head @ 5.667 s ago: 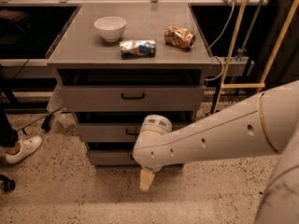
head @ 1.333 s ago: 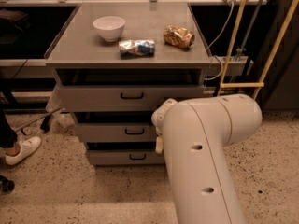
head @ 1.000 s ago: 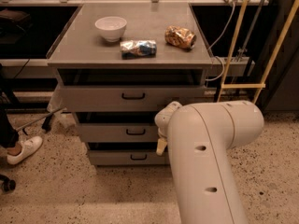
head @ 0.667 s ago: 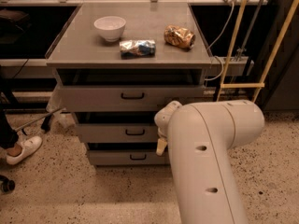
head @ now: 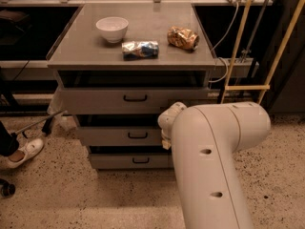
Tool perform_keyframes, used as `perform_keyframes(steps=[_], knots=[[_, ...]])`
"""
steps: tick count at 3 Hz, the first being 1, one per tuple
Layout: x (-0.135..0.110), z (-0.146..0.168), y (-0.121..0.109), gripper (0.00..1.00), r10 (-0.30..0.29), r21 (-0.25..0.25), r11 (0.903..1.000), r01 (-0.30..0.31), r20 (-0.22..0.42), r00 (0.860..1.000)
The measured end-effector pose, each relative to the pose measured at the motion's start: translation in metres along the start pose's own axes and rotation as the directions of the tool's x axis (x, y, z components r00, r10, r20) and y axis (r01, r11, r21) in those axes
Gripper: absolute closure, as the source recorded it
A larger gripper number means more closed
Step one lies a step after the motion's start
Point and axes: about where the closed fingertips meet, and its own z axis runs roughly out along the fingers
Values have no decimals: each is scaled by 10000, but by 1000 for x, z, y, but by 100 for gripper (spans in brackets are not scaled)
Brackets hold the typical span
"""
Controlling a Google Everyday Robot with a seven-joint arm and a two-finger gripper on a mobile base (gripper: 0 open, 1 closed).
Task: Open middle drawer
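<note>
Camera view showed the gripper at the right end of the cabinet front, mostly hidden behind the white arm. Whether it was open or held anything could not be told. The middle drawer lay to its left and seemed not yet pulled out, its long axis running sideways. Its black loop handle sat near, level with the gripper. A pull would likely come toward the camera, over the speckled floor; the arm crowded the right side.
</note>
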Motion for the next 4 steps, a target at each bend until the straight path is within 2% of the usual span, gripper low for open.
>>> perform_keyframes(steps=[2, 3, 4], knots=[[-1, -9, -2, 89, 0, 0, 10000, 0, 0, 10000], [-2, -17, -5, 100, 0, 0, 10000, 0, 1, 10000], [5, -26, 2, 100, 159, 19, 9999, -159, -45, 9999]])
